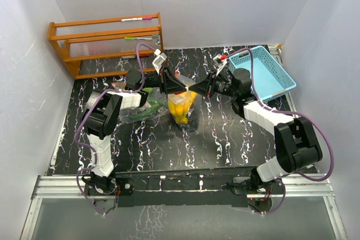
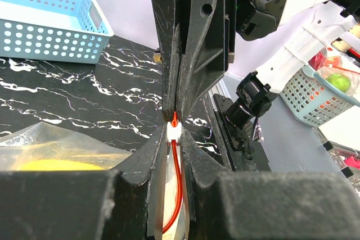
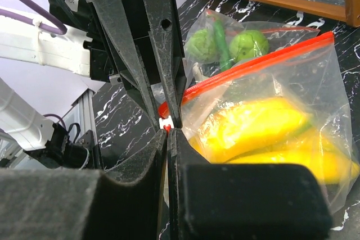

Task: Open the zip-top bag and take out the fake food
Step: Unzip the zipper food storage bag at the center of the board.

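The clear zip-top bag with a red zip strip hangs between both grippers over the middle of the table. Inside it lies the fake food: yellow bananas, which also show through the plastic in the left wrist view. My left gripper is shut on the bag's top edge just behind the white slider. My right gripper meets it tip to tip and is shut on the slider. Seen from above, the left gripper and the right gripper touch above the bag.
A second clear bag with round green fruits and a green vegetable lies on the table behind, left of the held bag. A light-blue perforated basket stands at the back right. A wooden rack stands at the back left.
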Robot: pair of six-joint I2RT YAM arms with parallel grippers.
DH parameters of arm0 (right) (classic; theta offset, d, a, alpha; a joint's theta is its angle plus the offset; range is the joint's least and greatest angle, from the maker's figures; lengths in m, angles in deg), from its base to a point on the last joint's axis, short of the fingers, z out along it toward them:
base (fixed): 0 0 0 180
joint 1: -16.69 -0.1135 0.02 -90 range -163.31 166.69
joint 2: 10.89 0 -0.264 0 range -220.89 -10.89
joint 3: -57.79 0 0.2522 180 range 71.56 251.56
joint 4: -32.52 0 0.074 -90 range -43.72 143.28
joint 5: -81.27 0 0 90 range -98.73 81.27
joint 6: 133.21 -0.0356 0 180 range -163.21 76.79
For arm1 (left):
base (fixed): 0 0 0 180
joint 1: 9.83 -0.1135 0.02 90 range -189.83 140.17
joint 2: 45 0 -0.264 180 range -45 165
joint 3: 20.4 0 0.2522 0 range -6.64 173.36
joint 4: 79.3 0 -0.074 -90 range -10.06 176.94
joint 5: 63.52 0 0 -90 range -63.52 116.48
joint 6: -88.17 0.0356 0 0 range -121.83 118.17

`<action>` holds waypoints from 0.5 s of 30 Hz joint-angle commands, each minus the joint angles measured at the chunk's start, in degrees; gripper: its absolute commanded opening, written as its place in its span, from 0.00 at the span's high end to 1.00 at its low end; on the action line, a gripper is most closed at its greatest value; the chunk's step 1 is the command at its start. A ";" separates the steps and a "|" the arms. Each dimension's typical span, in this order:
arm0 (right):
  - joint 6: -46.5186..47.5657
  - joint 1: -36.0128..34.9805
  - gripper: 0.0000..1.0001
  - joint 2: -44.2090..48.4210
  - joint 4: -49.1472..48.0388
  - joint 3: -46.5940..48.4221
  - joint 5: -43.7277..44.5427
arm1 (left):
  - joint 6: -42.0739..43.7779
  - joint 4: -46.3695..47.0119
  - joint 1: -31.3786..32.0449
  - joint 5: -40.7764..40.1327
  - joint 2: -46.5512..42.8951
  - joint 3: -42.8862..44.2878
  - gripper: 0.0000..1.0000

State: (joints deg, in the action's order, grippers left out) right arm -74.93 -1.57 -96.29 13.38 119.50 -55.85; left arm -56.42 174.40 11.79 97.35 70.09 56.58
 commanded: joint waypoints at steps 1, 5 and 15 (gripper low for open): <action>-0.33 -0.10 0.92 -0.39 -3.94 2.29 -1.95 | 1.47 0.72 0.35 -0.65 -0.28 1.67 1.00; -5.14 0.57 0.92 0.68 -9.36 -0.36 -1.24 | 2.95 -0.18 0.35 -0.39 -0.83 0.42 1.00; -15.68 4.46 0.92 0.66 -22.72 -2.46 -6.83 | 13.08 -11.97 0.11 -1.37 -3.63 -1.79 0.97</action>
State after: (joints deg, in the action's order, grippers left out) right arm -86.41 2.12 -96.49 -0.20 117.40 -59.93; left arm -48.46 165.72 11.88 96.65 70.02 54.88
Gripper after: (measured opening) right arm 0.077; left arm 0.108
